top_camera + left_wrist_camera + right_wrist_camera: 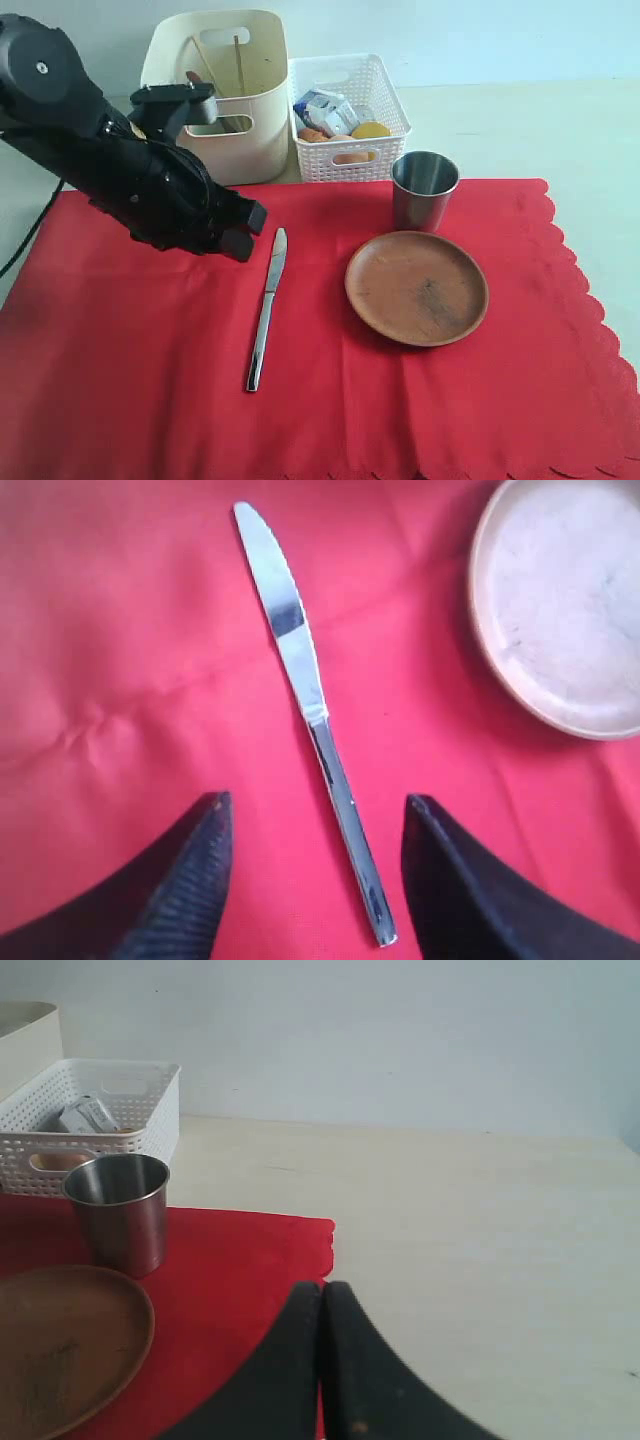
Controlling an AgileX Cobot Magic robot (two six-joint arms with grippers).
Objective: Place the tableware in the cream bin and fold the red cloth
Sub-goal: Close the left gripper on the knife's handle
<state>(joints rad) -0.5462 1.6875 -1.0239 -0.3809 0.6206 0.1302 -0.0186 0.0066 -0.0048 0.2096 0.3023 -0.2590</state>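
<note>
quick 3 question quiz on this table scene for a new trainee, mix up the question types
1. True or false: the knife lies on the red cloth, apart from the plate.
2. Between the left gripper's open fingers, its wrist view shows: A cup, B knife, C spoon.
3. Fill in: the chopsticks stand in the cream ___.
Key: 1 true; 2 B; 3 bin.

No legible text; print on carton too small.
</note>
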